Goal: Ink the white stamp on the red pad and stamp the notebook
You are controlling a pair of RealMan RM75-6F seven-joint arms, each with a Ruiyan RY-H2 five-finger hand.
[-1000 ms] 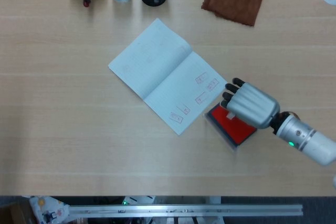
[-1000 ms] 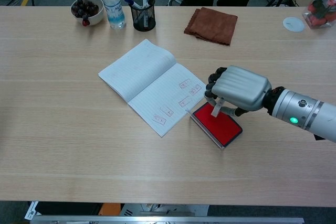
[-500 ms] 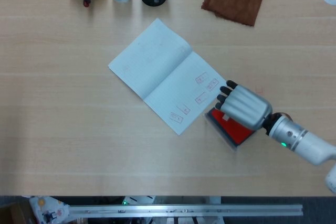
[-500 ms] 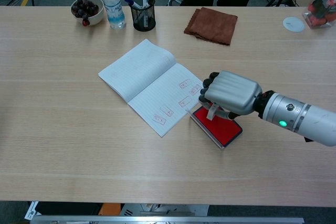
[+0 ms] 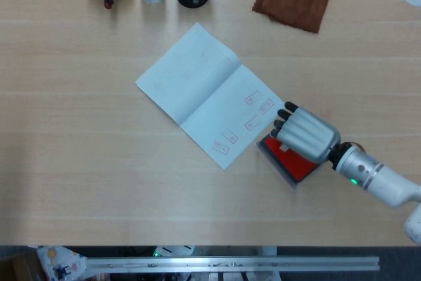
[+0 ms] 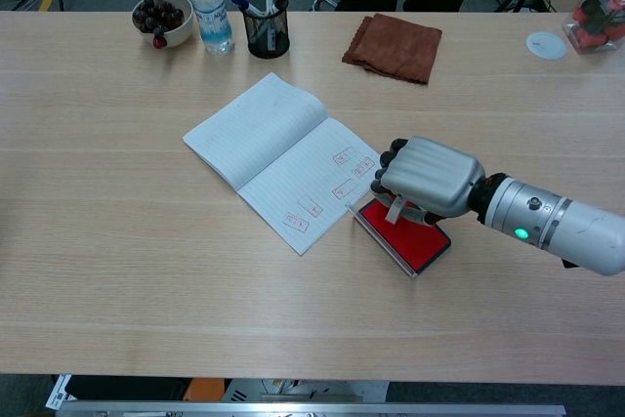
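the robot's right hand [image 6: 426, 178], silver with dark fingers, is curled around the small white stamp [image 6: 395, 208]. only a little white bit of the stamp pokes out under the hand in the chest view. the stamp looks thin and pale, and it stands nearly straight up. its bottom end is down on the flat red ink pad [image 6: 408, 234], or very close to it; i cannot tell for sure that it is touching. the hand holds it from above like this so it can push the stamp down into the ink, i think.

the red pad sits right under the hand, in a clear open case. its lid stands up on the side nearer the notebook. the pad is bright red and shiny.

the open white lined notebook [image 6: 278, 156] lies just beside the hand, on the side where the fingers point. that is handy, since the stamp only has a short way to go after it gets ink. the page nearest the hand has several small red box marks [image 6: 343, 155] on it. the far page looks blank.

the inking step looks like the one going on now. the stamping on the page comes after.

the left hand is not in either view.

well past the notebook, a brown folded cloth [image 6: 394, 46] lies on the wooden table [image 6: 117, 241].
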